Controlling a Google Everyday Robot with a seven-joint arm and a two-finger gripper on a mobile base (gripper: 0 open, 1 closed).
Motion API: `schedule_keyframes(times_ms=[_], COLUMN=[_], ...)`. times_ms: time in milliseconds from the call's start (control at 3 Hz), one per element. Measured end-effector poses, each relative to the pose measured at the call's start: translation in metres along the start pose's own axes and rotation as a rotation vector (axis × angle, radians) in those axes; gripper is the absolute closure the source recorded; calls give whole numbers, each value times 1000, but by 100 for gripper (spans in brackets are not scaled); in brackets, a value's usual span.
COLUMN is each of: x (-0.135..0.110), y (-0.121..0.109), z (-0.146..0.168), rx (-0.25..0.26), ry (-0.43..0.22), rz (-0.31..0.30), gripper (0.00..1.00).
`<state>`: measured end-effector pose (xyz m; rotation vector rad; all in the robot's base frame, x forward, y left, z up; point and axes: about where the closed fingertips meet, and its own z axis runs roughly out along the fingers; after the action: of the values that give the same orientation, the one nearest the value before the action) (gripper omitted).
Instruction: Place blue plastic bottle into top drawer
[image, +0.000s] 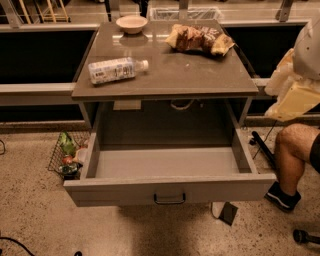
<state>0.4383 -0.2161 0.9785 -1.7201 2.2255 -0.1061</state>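
Observation:
The blue plastic bottle (117, 70) lies on its side on the left part of the tabletop, its white cap pointing right. The top drawer (90, 155) is pulled wide open below the tabletop, and its inside shows nothing in it. Its dark bar handle (169, 199) is at the front centre. My gripper (293, 101) is at the far right edge, on the pale cream arm, level with the tabletop's right side. It is well apart from the bottle and holds nothing that I can see.
A beige bowl (132, 23) stands at the back of the tabletop (190, 75), with brown-yellow snack bags (200, 38) at the back right. A person's bare leg (295, 150) and dark shoe (282, 197) are right of the drawer. A wire basket (67, 155) sits on the floor at left.

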Motion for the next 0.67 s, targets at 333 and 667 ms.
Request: schedule_keyframes(times_ms=[333,667], x=[0,-37], y=[0,-24], z=[0,3], rx=[0,2], ry=[0,-72], rz=[0,-90], gripper=[24,2])
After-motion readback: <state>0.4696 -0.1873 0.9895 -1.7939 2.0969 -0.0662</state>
